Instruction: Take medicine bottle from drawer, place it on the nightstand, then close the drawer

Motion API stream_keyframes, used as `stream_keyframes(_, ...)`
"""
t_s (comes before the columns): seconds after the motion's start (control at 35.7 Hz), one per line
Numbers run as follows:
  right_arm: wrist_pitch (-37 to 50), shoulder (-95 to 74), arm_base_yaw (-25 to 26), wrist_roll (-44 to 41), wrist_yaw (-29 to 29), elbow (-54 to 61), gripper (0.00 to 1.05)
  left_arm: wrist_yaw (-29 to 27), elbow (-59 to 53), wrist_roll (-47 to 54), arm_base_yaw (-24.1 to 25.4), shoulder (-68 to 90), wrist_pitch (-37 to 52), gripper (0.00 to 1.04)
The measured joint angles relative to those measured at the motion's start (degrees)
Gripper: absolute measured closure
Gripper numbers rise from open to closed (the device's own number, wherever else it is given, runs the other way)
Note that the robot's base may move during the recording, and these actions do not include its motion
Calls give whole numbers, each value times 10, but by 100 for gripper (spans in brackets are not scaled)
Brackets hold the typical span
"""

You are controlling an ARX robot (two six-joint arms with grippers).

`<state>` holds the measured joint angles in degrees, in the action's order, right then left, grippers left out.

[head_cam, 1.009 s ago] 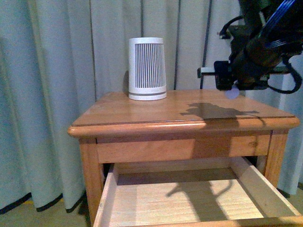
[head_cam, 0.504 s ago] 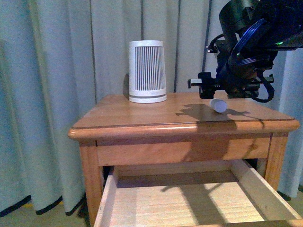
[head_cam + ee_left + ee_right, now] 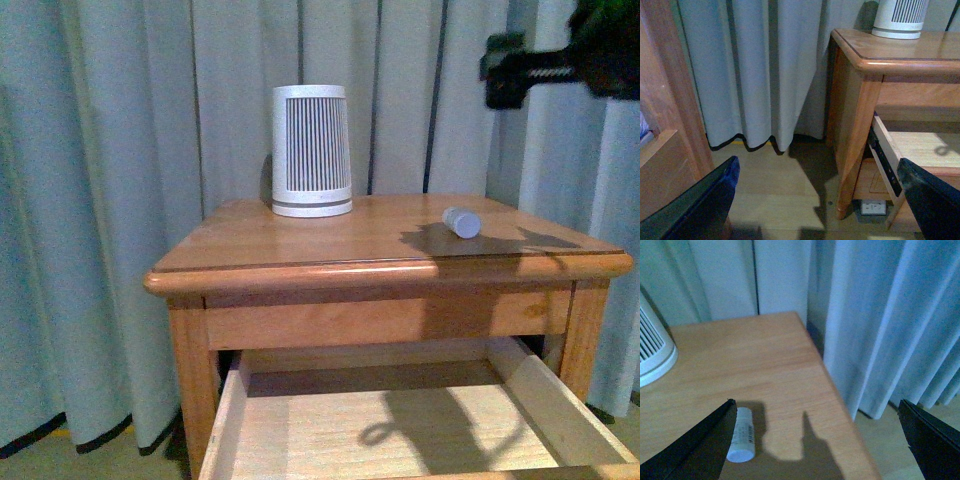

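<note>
- My right pincer (image 3: 815,407) hangs released and empty above the medicine bottle (image 3: 742,441).
- The medicine bottle lies sideways near the nightstand's (image 3: 300,240) right edge.
- The drawer (image 3: 228,420) stands open.
- My left pincer (image 3: 817,167) is released too.

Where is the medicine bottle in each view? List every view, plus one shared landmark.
Front: medicine bottle on its side on the nightstand top, right of the ribbed white cylinder.
Left wrist: not in view.
Right wrist: lying on the top, apart from the cylinder.
Shared landmark: the cylinder, in all three.
</note>
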<state>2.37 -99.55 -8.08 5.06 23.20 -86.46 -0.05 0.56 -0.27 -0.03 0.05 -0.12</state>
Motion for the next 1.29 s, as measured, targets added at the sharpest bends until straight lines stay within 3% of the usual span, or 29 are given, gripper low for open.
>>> stream_keyframes(0.2,131,216,53,-19,-13,244,7,0,0,0,0,0,0,7)
stream_keyframes(0.36,101,368,104,0,-62,426,7,0,0,0,0,0,0,7)
stream_keyframes(0.53,15,502,69,15,-124,599,7,0,0,0,0,0,0,7)
stream_keyframes(0.64,9,537,26,31,-122,662,7,0,0,0,0,0,0,7)
stream_keyframes(0.87,107,431,-31,64,-123,737,7,0,0,0,0,0,0,7)
stream_keyframes(1.29,404,73,-13,34,-126,686,7,0,0,0,0,0,0,7)
